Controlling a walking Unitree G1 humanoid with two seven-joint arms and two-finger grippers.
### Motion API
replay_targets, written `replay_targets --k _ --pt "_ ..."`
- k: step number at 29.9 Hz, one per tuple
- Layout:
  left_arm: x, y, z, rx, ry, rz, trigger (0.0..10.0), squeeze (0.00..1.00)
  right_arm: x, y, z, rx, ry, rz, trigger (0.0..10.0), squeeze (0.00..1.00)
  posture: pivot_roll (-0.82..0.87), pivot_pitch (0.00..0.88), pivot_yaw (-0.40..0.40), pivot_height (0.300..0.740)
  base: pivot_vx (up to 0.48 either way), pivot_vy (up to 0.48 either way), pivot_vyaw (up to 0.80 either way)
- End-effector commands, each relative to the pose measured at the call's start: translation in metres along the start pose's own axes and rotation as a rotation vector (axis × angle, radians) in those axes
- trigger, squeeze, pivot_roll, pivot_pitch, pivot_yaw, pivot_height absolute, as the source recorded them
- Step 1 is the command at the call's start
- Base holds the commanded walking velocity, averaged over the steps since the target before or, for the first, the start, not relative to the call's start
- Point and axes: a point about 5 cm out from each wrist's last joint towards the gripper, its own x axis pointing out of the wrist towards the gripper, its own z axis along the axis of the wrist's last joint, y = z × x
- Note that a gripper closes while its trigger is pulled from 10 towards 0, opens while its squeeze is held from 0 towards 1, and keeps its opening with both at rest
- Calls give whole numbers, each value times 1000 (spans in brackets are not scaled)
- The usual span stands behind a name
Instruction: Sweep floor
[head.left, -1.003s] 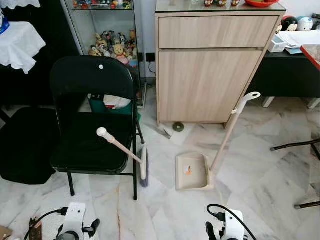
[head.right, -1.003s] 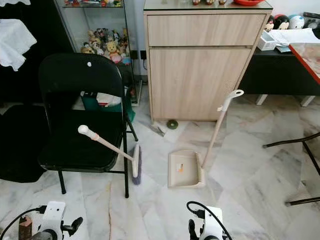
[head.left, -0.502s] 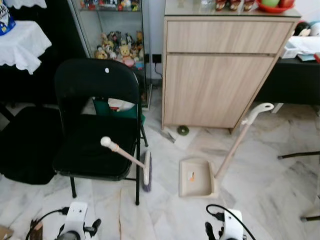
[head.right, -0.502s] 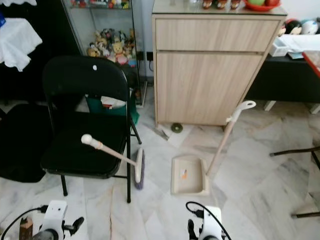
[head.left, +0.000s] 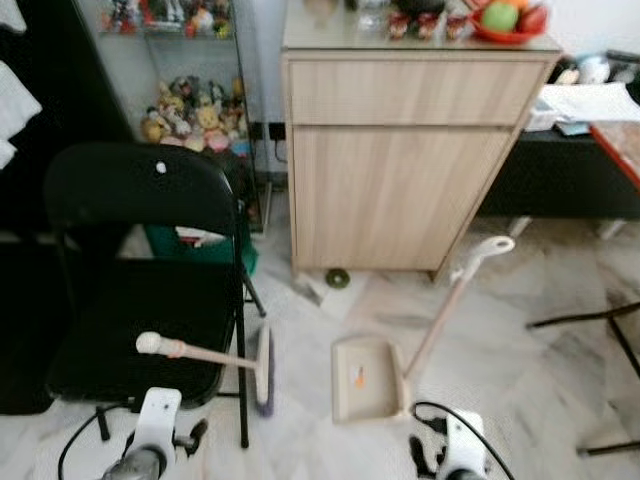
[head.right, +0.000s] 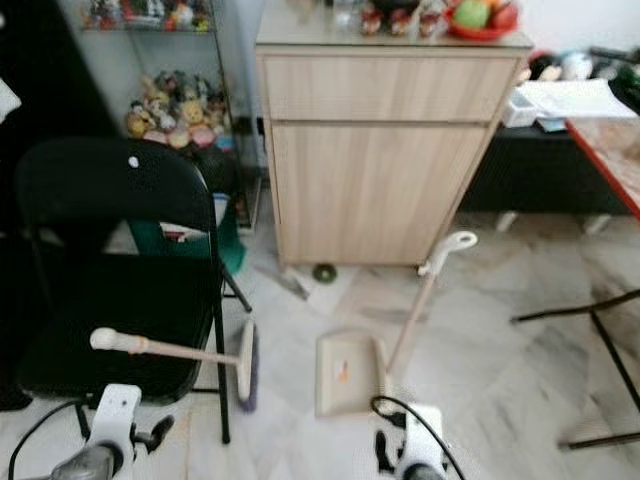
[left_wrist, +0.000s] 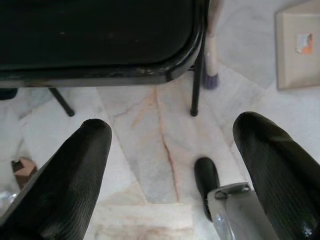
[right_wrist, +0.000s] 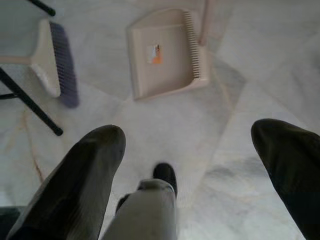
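You have a beige plastic broom (head.left: 215, 358) leaning against the black folding metal chair (head.left: 140, 270): its purple-grey bristled head (head.left: 264, 370) stands on the white marble floor (head.left: 520, 350) beside the chair's front leg, and its long pale handle slants up over the seat to a rounded white knob (head.left: 148, 343). Just to the broom's right lies a beige plastic dustpan (head.left: 362, 378), flat on the floor with an orange sticker inside the tray and a comb of teeth along one edge; its tall pale handle (head.left: 455, 295) rises at an angle to a hooked white grip. Behind both stands a light wood-grain cabinet (head.left: 400, 150) with a small dark green disc (head.left: 338, 278) at its foot.

Your left gripper (left_wrist: 172, 150) hangs low before the chair's front edge, its black fingers (left_wrist: 75, 160) spread wide and holding nothing. Your right gripper (right_wrist: 195, 160) hovers over bare floor near the dustpan, fingers (right_wrist: 87, 165) likewise wide apart and empty.
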Motion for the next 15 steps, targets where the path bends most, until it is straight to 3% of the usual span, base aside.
replay_targets --k 1,7,10,11,12,13,15 --pt "-3 2 -10 -11 36 8 10000 0 -3 -5 -11 2 36 -15 10000 0 -55 86 -3 740 0 0 0" --pt "-4 8 -10 -71 17 50 10000 0 -3 -4 -11 4 38 -14 10000 0 -56 86 0 740 0 0 0" --pt "-3 13 -1 -106 -37 72 10000 0 -3 -4 -12 6 38 -14 10000 0 -58 87 2 740 0 0 0" --pt "-3 11 3 -121 -68 43 10000 749 -3 -4 -12 5 39 -13 10000 0 -58 87 2 740 0 0 0" --pt "-3 10 5 -127 -81 29 10000 749 -3 -4 -12 5 39 -13 10000 0 -58 87 2 740 0 0 0" --pt "-2 9 9 -128 -109 2 10000 1000 -3 -4 -12 5 40 -13 10000 0 -58 87 2 740 0 0 0" --pt "-3 10 13 -134 -142 -8 10000 1000 -4 -3 -13 6 40 -14 10000 0 -56 88 7 740 0 0 0"
